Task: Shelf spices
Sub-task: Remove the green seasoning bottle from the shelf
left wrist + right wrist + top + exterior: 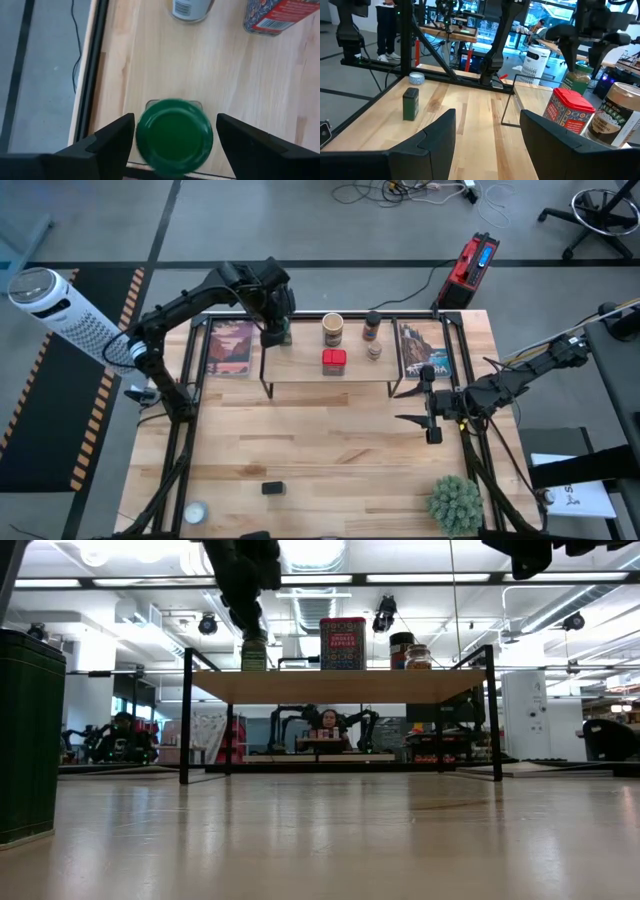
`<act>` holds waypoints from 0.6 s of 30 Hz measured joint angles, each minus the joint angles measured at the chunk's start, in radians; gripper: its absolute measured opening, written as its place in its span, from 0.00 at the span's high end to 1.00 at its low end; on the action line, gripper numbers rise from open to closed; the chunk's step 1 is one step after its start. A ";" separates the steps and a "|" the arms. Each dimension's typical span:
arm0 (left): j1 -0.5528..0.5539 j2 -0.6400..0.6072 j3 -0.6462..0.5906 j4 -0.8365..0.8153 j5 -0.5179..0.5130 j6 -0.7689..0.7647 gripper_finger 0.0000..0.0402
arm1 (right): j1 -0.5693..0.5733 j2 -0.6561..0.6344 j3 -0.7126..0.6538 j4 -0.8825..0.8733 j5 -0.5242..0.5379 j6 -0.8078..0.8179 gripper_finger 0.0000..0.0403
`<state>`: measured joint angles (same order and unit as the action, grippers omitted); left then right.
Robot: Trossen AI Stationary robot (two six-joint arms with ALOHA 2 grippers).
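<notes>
Left tool [275,332] lowered, fingers spread. Right tool [418,402] hovering, fingers [432,135] spread.

A robotics lab: two dark robot arms [190,305] are mounted over a light-wood tabletop [330,450] on a grey concrete floor with loose cables [400,192]. Beyond it stand more arm rigs [325,725] on benches, a seated person [328,723] and rows of ceiling strip lights [420,578].

A grey concrete floor [300,220] surrounds the light-wood table [330,450]; black cables [400,192] and a red box-shaped device [470,265] lie there. Long ceiling lights [420,578] glow overhead.
</notes>
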<state>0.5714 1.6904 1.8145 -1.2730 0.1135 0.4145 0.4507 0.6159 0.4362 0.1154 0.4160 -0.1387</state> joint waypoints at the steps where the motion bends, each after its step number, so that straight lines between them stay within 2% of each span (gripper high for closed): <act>1: -0.003 0.005 0.000 0.000 0.000 0.001 0.33 | 0.000 0.000 0.000 0.000 0.000 0.000 0.51; 18: -0.017 0.011 -0.049 -0.015 -0.003 -0.003 0.37 | 0.000 0.000 0.000 -0.003 0.002 0.000 0.51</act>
<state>0.5541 1.7012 1.7655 -1.2883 0.1104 0.4110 0.4507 0.6159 0.4358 0.1127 0.4175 -0.1390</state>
